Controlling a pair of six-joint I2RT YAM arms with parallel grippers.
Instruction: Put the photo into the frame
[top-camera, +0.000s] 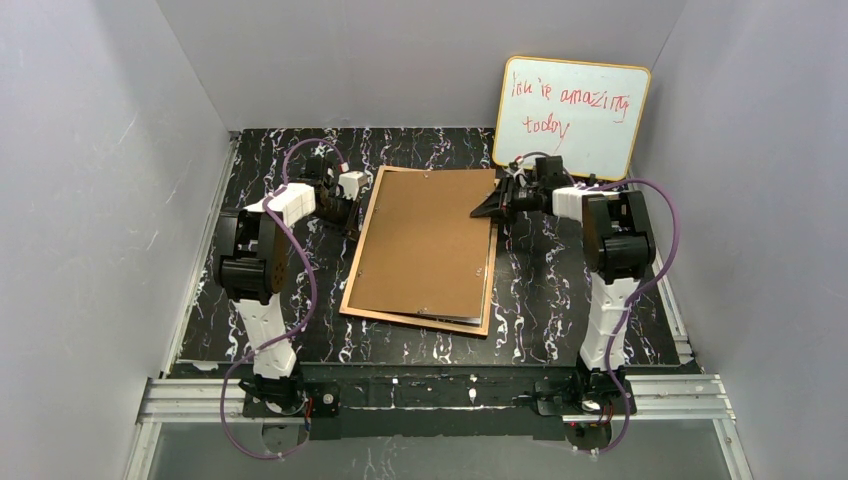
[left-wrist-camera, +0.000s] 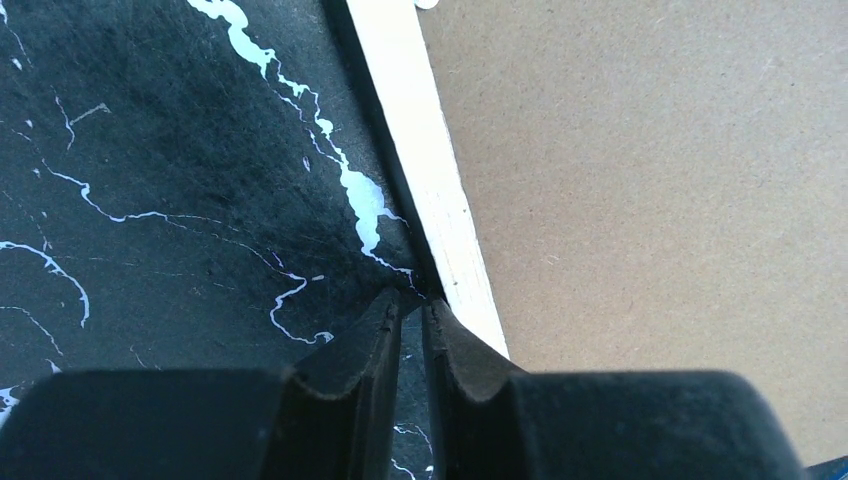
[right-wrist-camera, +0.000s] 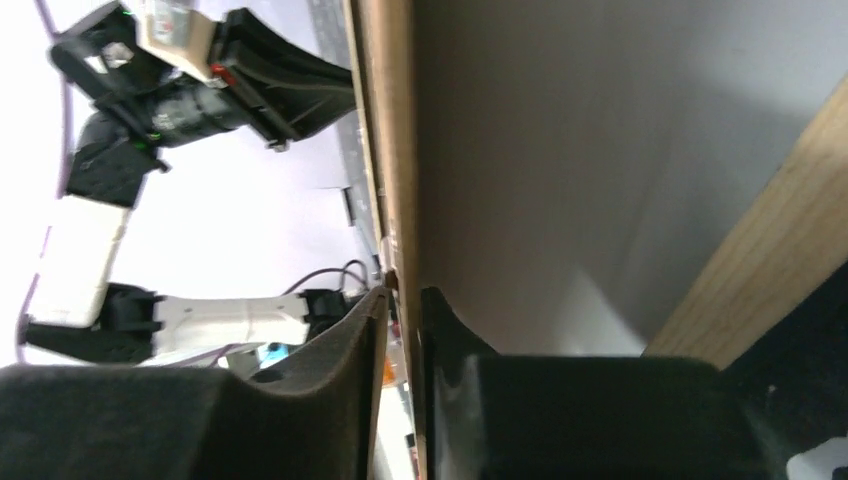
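Your left fingers (left-wrist-camera: 410, 320) stood nearly closed at the frame's (top-camera: 352, 270) left rail, gripping nothing. Your right fingers (right-wrist-camera: 403, 310) pinched the backing panel's (top-camera: 425, 240) lifted right edge above the frame.

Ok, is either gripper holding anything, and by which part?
Right gripper straddles the backing panel's far right edge; whether it's clamped can't be told. Left gripper holds nothing, tips beside the frame rail.

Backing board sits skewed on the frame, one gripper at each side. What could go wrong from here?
1. The right gripper works only the far corner of the backing board, so the board may slip or pivot further askew.
2. The left gripper has its fingertips at the rail of the frame; a push could slide the frame.
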